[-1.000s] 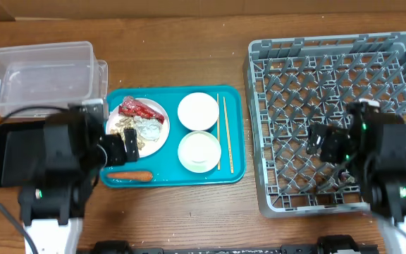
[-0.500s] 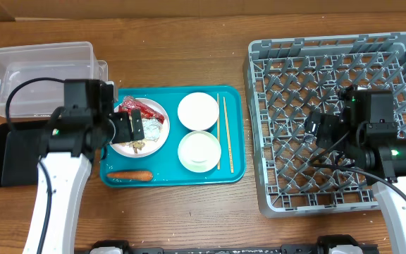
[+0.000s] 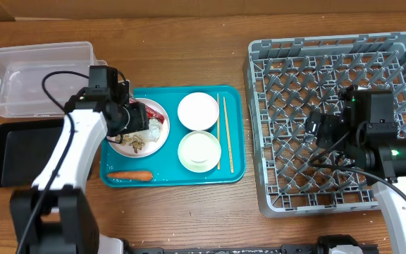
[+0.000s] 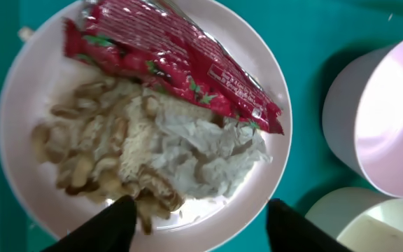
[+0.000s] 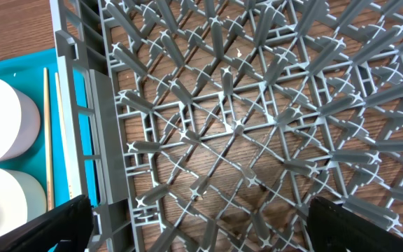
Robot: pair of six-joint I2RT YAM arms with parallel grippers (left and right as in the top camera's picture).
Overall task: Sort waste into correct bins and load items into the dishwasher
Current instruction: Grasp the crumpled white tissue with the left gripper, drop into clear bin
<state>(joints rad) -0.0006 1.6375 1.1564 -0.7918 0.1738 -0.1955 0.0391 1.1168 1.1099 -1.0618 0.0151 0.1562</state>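
Note:
The round white plate (image 4: pixel 257 175) fills the left wrist view, holding the red wrapper (image 4: pixel 173 56), the white paper wad (image 4: pixel 212 150) and beige nut scraps with rice (image 4: pixel 96 150). My left gripper (image 4: pixel 205 227) is open and empty, above the plate's middle; overhead it (image 3: pixel 136 121) covers the plate's (image 3: pixel 154 141) left part. Two white bowls (image 3: pixel 198 111) (image 3: pixel 199 152), the chopsticks (image 3: pixel 220 134) and the carrot (image 3: pixel 129 175) lie on the teal tray. My right gripper (image 5: pixel 201 231) is open and empty over the grey dish rack (image 3: pixel 259 127). I cannot make out the cup.
The clear tub (image 3: pixel 37 77) stands at the back left, with the black tray (image 3: pixel 13 152) in front of it. The teal serving tray (image 3: pixel 235 169) lies between them and the rack. The rack's left wall (image 5: pixel 100 126) lies under my right gripper's left finger.
My left arm has swung back and right, bringing its gripper from the teal tray's left edge to over the plate. My right arm shifted slightly at first, then stayed still.

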